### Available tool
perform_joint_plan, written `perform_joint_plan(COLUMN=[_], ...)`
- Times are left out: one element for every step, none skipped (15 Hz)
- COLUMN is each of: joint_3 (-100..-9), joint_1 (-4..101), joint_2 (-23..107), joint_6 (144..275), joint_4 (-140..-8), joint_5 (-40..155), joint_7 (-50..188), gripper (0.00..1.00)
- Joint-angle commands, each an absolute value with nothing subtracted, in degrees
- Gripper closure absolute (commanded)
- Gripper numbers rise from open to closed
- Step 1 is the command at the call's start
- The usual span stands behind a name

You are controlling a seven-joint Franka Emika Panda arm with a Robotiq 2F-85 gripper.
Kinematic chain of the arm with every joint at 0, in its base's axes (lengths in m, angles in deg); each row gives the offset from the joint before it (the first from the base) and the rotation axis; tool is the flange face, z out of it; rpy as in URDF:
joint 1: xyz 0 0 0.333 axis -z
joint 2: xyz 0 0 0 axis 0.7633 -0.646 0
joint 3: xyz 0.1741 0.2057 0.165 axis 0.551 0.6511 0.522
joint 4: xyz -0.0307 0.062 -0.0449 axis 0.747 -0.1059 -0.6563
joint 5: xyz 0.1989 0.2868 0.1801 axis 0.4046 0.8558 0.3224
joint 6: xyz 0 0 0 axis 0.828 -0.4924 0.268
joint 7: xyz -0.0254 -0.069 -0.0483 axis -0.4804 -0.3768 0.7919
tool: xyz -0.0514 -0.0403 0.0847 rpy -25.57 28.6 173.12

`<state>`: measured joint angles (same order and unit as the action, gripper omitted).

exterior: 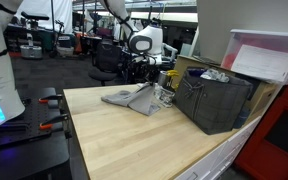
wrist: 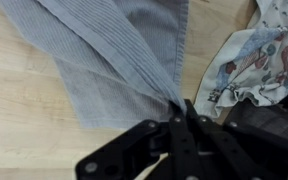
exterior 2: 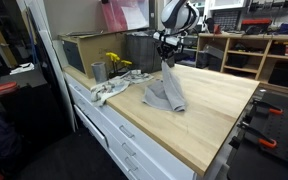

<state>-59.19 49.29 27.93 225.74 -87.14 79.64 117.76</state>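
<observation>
The fingers [wrist: 187, 124] are pinched tight on 1 corner of the grey cloth [wrist: 114, 50], and they hold that corner up just in front of the black bin [exterior: 216, 100]. From the fingers the cloth hangs down, and its long side runs away from the bin, with its far end lying flat on the wooden surface [exterior: 134, 145]. A flowery cloth [wrist: 249, 60] lies crumpled right beside the bin, near the fingers, and no words can be read anywhere.
</observation>
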Motion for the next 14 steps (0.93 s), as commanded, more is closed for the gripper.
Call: perform_joint_plan(joint_3=[-61.35,-62.02,-62.12,-62.17,-62.03,-61.82,-61.54,-61.31,-61.07,-60.71,-60.63,-60.75,-60.06,-59.36], joint_1=[47.75,47.34,47.40,47.46,47.56,47.63,47.66,47.65,47.67,47.77,47.70,47.53,47.96,48.40], joint_2=[25.58,25.23,24.98,24.75,24.66,24.60,24.56,24.61,24.74,25.32,26.15,27.02,28.35,29.33], joint_6=[226.63,226.86,226.54,226.21,225.93,225.91,225.95,226.01,226.10,226.23,226.56,226.47,226.22,226.06], joint_4=[-83.49,-82.87,-82.11,-81.45,-81.01,-80.73,-80.75,-80.95,-81.23,-82.06,-83.16,-84.30,-86.07,-87.53], joint_5=[76.57,75.66,75.16,74.73,74.55,74.52,74.65,74.80,75.04,75.40,75.51,75.32,75.78,76.17], joint_7=[124.43,126.15,126.88,127.73,128.11,128.15,128.04,127.96,127.83,127.46,127.34,127.35,126.15,124.94], gripper=[0.99,0.99,0.99,0.99,0.69,0.68,0.61,0.55,0.46,0.39,0.32,0.24,0.17,0.09])
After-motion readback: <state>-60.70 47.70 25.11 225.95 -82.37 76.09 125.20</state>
